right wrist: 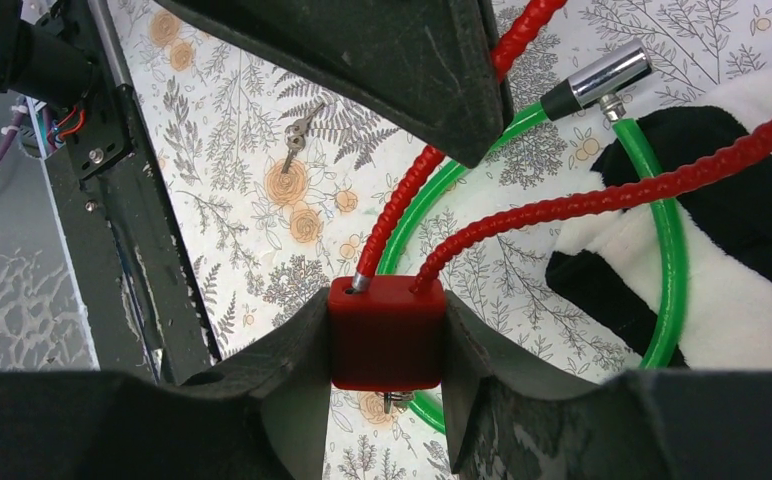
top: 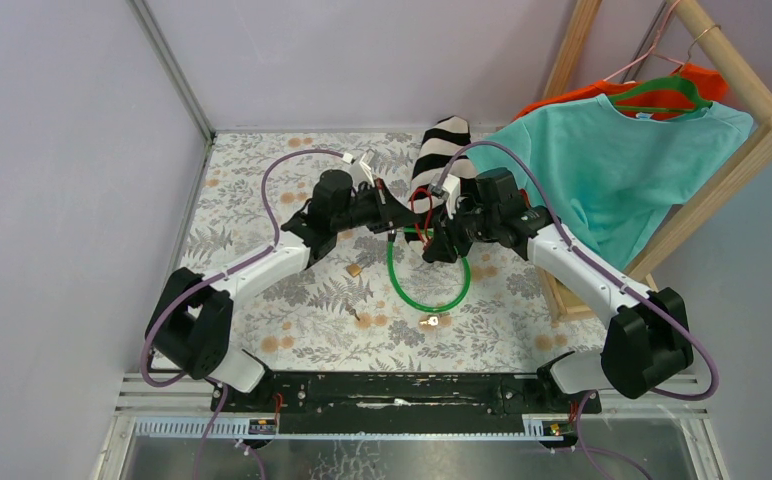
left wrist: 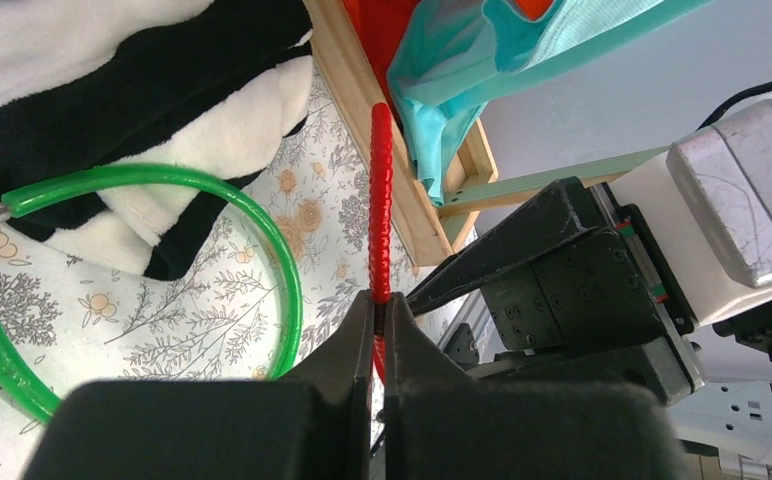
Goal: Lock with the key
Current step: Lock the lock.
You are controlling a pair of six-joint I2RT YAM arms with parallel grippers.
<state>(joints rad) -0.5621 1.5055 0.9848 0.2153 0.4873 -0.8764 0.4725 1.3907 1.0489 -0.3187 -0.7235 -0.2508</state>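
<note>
A red lock body [right wrist: 386,330] sits squarely between the fingers of my right gripper [right wrist: 386,300], which is shut on it. Both ends of its red ribbed cable [right wrist: 562,205] enter the top of the body. A small metal piece that looks like a key [right wrist: 394,402] sticks out under the body. My left gripper [left wrist: 382,305] is shut on the red cable [left wrist: 380,200], pinching it at the fingertips. From above, the two grippers meet over the table's middle, left gripper [top: 400,207] and right gripper [top: 442,238], with the red cable [top: 421,215] between them.
A green cable loop [top: 394,272] lies on the floral tablecloth under the grippers, its metal end [right wrist: 612,75] beside black-and-white striped fabric [top: 442,148]. A loose key [right wrist: 297,135] lies nearer the arm bases. A wooden rack [top: 662,235] with a teal shirt [top: 602,170] stands at the right.
</note>
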